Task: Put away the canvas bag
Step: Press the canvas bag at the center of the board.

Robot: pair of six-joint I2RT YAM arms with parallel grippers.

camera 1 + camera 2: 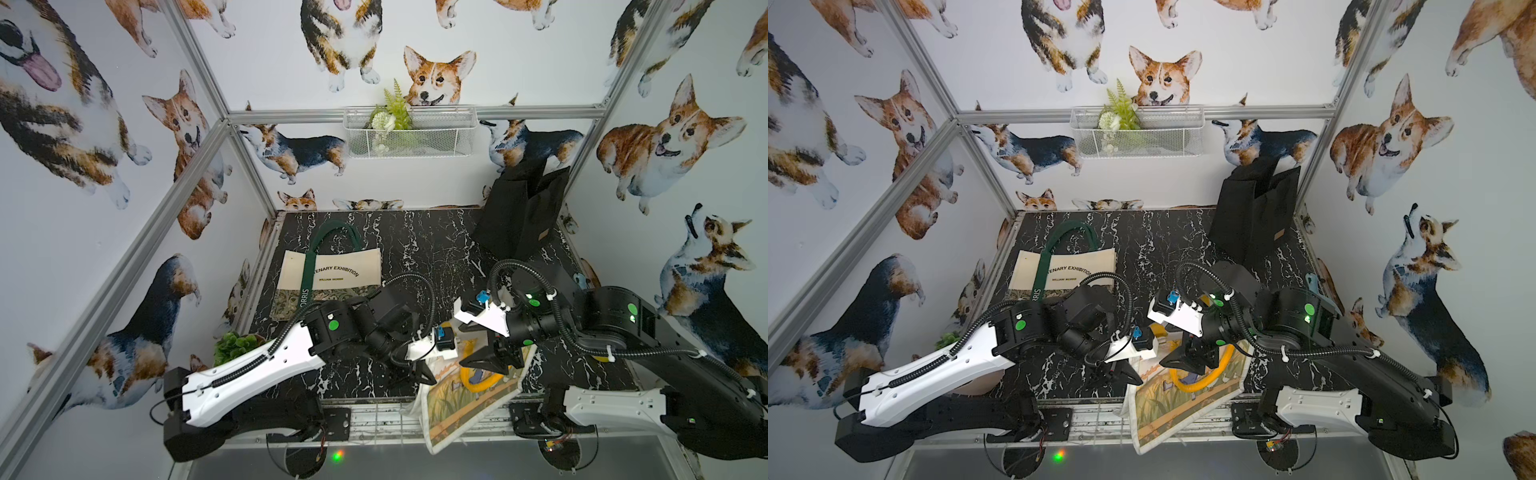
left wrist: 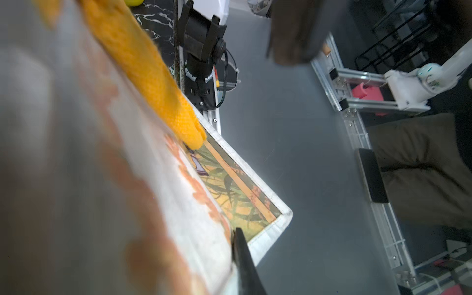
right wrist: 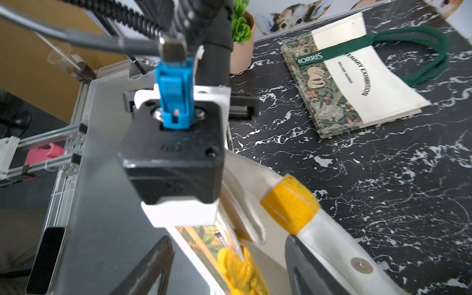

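The canvas bag [image 1: 469,409] [image 1: 1167,415], cream with a painted grass print and a yellow handle [image 1: 478,384] [image 3: 291,204], hangs over the table's front edge. My left gripper [image 1: 424,374] [image 1: 1129,376] is shut on the bag's cream side edge; in the left wrist view one dark finger [image 2: 242,255] presses against the fabric [image 2: 237,194]. My right gripper [image 1: 486,361] [image 1: 1187,361] [image 3: 229,265] is open just right of it. Its jaws stand on either side of the bag's top edge and bunched yellow handle, without closing on them.
A second cream tote with green handles [image 1: 332,270] [image 3: 357,84] lies flat at the table's left. A black fabric bag [image 1: 519,212] stands open at the back right. A wire basket [image 1: 411,133] hangs on the back wall. A small potted plant [image 1: 235,347] sits front left.
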